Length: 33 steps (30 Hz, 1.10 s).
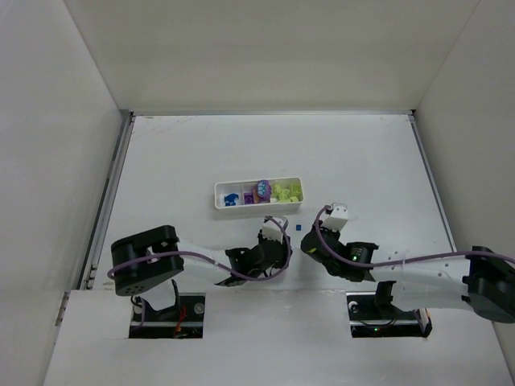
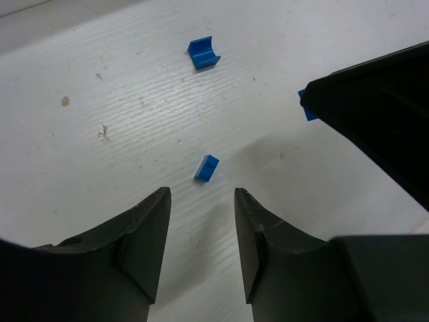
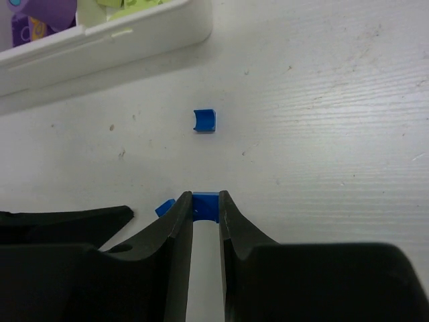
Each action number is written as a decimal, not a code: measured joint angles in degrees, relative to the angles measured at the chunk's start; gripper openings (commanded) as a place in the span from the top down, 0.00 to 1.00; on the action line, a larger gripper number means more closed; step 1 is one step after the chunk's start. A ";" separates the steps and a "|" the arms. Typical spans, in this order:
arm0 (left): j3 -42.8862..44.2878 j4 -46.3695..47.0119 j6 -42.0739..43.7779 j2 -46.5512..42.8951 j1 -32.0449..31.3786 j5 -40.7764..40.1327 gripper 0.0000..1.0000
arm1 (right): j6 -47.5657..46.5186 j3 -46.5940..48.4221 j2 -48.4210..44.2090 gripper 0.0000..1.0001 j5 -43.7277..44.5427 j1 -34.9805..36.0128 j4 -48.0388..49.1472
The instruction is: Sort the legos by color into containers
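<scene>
Clamping a blue brick (image 3: 206, 208), the right end effector (image 3: 205, 198) should lift straight up before swinging to the blue compartment of the tray (image 1: 257, 206).

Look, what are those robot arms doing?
They are sorting legos by color into a white tray. The right hand is pinching a blue brick. The left hand is open, with a second blue brick just ahead of it. A third blue brick lies loose on the table, nearer the tray.
</scene>
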 measured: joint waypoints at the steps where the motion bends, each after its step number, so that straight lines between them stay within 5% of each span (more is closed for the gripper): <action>1: 0.61 0.09 0.17 0.96 -0.09 0.00 0.62 | -0.24 -0.42 -0.94 0.79 -0.02 -0.13 0.09; 12: 7.28 -0.15 1.20 9.01 0.24 -2.99 0.85 | -1.18 -1.57 0.13 0.79 -0.70 -0.42 1.14; 19: 8.15 -2.40 1.86 8.90 -0.02 -3.63 0.91 | -1.88 -3.08 -1.18 0.78 -1.31 -1.09 2.38; 28: 6.12 -7.82 2.29 0.76 1.27 -3.54 0.92 | -2.49 -3.65 -2.19 0.78 -1.62 -1.81 3.56; 33: 4.46 -8.79 2.38 -9.88 7.41 -3.34 0.92 | -2.71 -3.61 -1.18 0.78 -1.86 -1.75 4.22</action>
